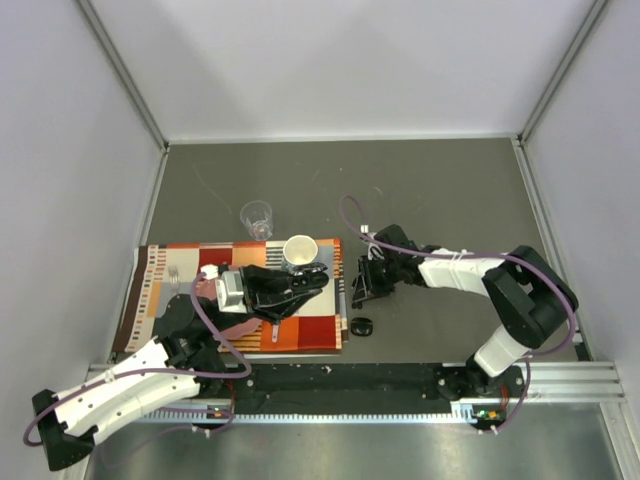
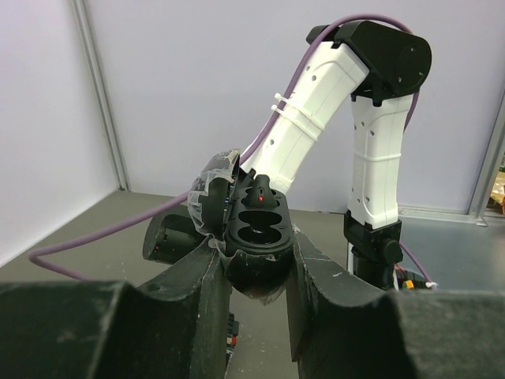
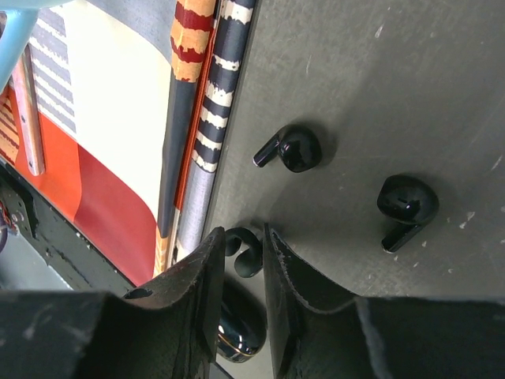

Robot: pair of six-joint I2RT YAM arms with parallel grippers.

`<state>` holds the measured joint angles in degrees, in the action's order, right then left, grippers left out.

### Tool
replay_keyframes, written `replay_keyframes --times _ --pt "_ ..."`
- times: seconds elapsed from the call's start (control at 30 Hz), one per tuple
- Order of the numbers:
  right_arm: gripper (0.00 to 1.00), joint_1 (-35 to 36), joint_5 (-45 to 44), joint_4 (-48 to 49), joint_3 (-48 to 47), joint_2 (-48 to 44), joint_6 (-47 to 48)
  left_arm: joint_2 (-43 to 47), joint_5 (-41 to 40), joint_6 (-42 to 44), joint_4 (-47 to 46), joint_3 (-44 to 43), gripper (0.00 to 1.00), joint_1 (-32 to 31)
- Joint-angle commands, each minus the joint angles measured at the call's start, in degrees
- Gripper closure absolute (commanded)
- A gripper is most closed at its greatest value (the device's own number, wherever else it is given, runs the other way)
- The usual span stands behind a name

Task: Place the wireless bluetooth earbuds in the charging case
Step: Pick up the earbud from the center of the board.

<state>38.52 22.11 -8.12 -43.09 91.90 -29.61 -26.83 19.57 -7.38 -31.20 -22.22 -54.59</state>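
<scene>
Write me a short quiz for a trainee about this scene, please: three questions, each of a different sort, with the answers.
1. True or false: the left claw is shut on the open black oval plastic charging case.
2. In the right wrist view, how many tiny black hook-curved plastic earbuds lie on the grey table clear of the right claw? A) one B) two C) four
3. On what does the white round mug stand?
Key: 1 true; 2 B; 3 the striped orange fabric cloth.
</scene>
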Motion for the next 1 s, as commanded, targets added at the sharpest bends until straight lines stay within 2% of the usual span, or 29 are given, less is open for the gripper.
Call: replay_keyframes --times 0.0,0.97 --pt "0.74 1.03 -2.86 -1.64 2.05 -0.93 0.25 0.55 -0.76 -0.62 -1.93 0.42 1.0 -0.17" --pt "0.74 1.64 -2.86 0.3 4.68 -1.63 -0.01 0.46 -1.11 -1.24 -2.37 1.12 1.0 -0.17"
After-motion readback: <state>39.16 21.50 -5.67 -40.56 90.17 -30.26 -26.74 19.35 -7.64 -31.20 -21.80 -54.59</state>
